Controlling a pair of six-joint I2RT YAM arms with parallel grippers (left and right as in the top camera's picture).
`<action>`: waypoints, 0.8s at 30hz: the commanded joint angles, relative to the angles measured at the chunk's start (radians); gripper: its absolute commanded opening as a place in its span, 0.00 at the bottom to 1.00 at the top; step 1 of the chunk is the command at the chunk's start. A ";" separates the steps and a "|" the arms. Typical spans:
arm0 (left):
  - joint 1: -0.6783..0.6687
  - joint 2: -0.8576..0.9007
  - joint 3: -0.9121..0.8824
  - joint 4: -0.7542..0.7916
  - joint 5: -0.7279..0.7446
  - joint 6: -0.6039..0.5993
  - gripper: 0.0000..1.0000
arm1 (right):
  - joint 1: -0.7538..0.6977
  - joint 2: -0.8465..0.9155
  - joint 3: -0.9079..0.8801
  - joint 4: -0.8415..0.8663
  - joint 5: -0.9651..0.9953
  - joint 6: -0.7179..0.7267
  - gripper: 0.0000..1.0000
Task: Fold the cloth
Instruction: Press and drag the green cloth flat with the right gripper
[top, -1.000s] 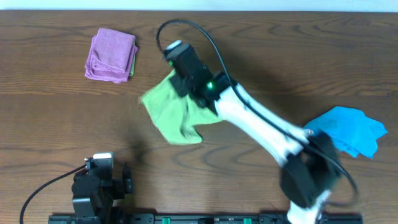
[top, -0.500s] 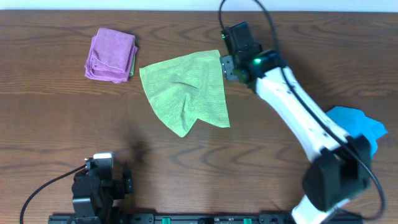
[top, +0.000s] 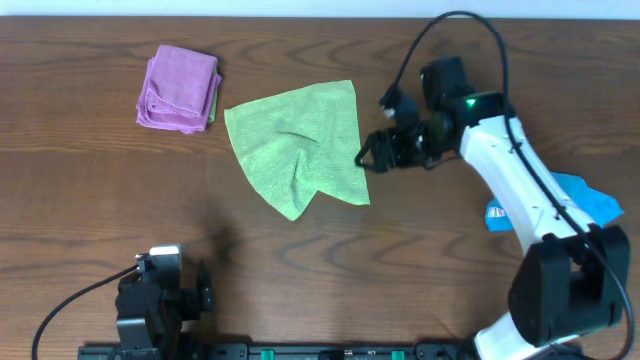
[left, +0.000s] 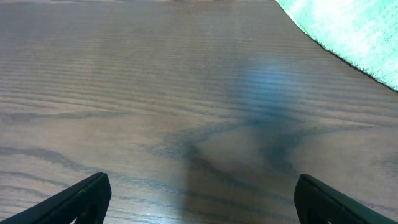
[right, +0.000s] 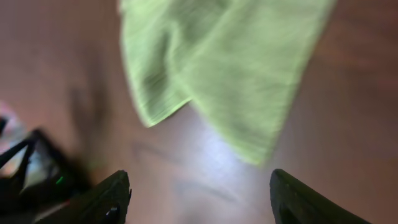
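The lime-green cloth (top: 300, 145) lies spread on the wooden table, with a wrinkle near its middle and a notch along its lower edge. My right gripper (top: 372, 150) hovers just off the cloth's right edge, open and holding nothing. The right wrist view is blurred. It shows the cloth (right: 217, 68) ahead of the right gripper (right: 199, 186), and only bare table between the fingers. My left gripper (left: 199, 193) rests open over bare wood at the near left, with a cloth corner (left: 354, 31) far ahead. The left arm (top: 155, 300) sits at the table's front edge.
A folded purple cloth (top: 180, 87) lies at the back left, just left of the green one. A bright blue cloth (top: 590, 205) sits at the right, partly behind my right arm. The table's front edge carries a black rail (top: 300, 352).
My right gripper dragged the bunched cloth out to the right and spread it. It then let go of the upper right corner and moved off the cloth's right edge. The left arm stayed still.
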 joint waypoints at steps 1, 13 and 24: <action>0.001 -0.005 -0.006 -0.009 -0.017 0.014 0.95 | 0.066 0.005 -0.038 0.002 -0.124 -0.051 0.72; 0.001 -0.005 -0.006 -0.009 -0.017 0.014 0.95 | 0.233 0.005 -0.251 0.277 -0.164 0.124 0.67; 0.001 -0.005 -0.006 -0.009 0.035 0.014 0.95 | 0.348 0.006 -0.394 0.592 -0.105 0.367 0.64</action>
